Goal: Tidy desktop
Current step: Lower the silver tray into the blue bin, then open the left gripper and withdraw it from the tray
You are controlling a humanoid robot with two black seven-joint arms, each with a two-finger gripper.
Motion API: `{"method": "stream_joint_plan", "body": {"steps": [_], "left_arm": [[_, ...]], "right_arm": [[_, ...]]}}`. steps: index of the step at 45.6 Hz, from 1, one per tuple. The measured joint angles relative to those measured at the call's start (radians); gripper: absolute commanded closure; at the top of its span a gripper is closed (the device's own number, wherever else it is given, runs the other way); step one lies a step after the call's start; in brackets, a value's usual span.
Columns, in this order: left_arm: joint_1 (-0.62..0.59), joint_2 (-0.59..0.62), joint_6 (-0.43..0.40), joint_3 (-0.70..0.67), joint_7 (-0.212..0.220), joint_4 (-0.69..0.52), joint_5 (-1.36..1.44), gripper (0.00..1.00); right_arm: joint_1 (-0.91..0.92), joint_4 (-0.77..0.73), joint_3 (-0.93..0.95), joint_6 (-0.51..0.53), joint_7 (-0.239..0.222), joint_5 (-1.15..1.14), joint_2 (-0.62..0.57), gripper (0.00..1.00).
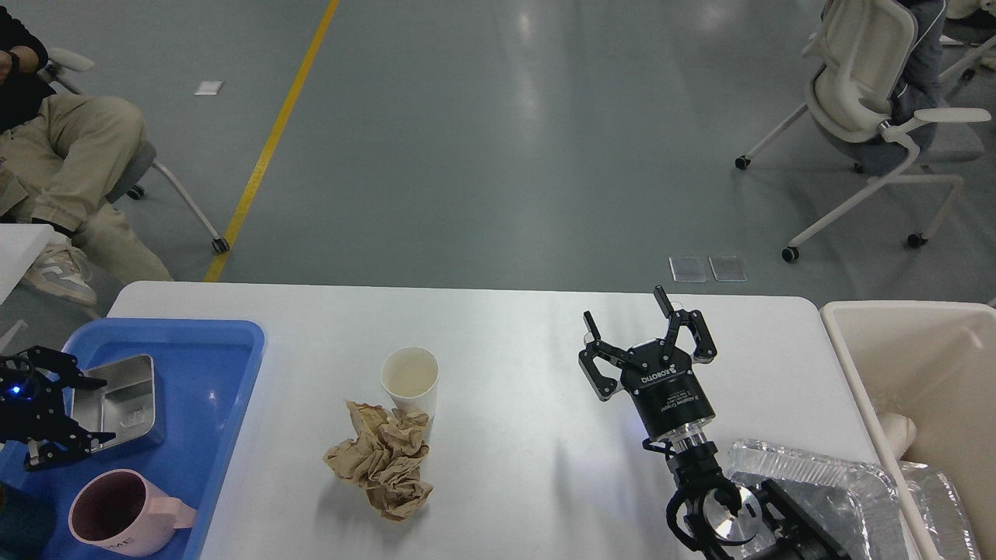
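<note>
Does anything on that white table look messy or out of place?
Yes. A crumpled brown paper wad lies loose mid-desktop, right against an upright paper cup. A foil tray sits at the right edge.

1. The white desktop [513, 327] carries everything.
2. A paper cup [409, 379] stands near its middle.
3. Crumpled brown paper [380, 457] touches the cup's near side.
4. A blue tray [222, 365] lies far left of the cup.
5. A foil tray [825, 482] lies far right of the cup.

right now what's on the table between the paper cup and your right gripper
Nothing: in the head view the desktop is bare between the paper cup and my right gripper. The crumpled brown paper sits nearer me, against the cup.
</note>
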Motion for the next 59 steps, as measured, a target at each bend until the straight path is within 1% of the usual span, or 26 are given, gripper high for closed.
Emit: {"method": "stream_joint_plan", "body": {"steps": [4, 9, 14, 18, 21, 28, 32, 35, 44, 52, 59], "left_arm": [[-0.079, 0.088, -0.001, 0.001, 0.023, -0.136, -0.018, 0.1], [-0.189, 0.213, -0.02, 0.002, 0.072, -0.337, -0.025, 0.07], [-0.264, 0.318, -0.054, -0.005, 0.123, -0.514, -0.03, 0.06], [-0.286, 0.382, -0.069, -0.024, 0.158, -0.636, -0.048, 0.06], [-0.284, 0.419, -0.071, -0.044, 0.176, -0.709, -0.097, 0.06], [-0.26, 0.464, -0.063, -0.072, 0.2, -0.851, -0.322, 0.06], [-0.245, 0.466, -0.036, -0.09, 0.203, -0.898, -0.469, 0.06], [-0.219, 0.451, 0.008, -0.113, 0.204, -0.913, -0.599, 0.06], [-0.117, 0.374, 0.081, -0.229, 0.199, -0.918, -0.857, 0.06], [0.032, 0.262, 0.149, -0.422, 0.203, -0.917, -1.032, 0.06], [0.2, 0.154, 0.186, -0.66, 0.222, -0.901, -1.099, 0.07]], "right_arm": [[0.001, -0.002, 0.0, 0.0, 0.0, 0.0, 0.002, 0.0], [0.003, -0.002, -0.001, 0.0, 0.0, 0.0, 0.009, 0.0], [0.004, -0.002, -0.002, 0.0, 0.0, 0.0, 0.013, 0.0], [0.004, -0.002, -0.006, -0.001, 0.0, 0.0, 0.015, 0.0], [0.004, -0.002, -0.016, -0.003, 0.0, -0.001, 0.014, 0.0], [0.004, -0.002, -0.026, -0.006, 0.0, -0.002, 0.01, 0.0], [0.004, -0.008, -0.028, -0.006, 0.0, -0.002, 0.011, 0.0], [0.004, -0.019, -0.029, -0.006, 0.0, -0.002, 0.012, 0.0], [0.006, -0.04, -0.029, -0.007, 0.0, -0.002, 0.012, 0.0], [0.008, -0.041, -0.029, -0.008, 0.0, -0.002, 0.007, 0.0], [0.008, -0.044, -0.029, -0.008, 0.0, -0.003, 0.006, 0.0]]}}
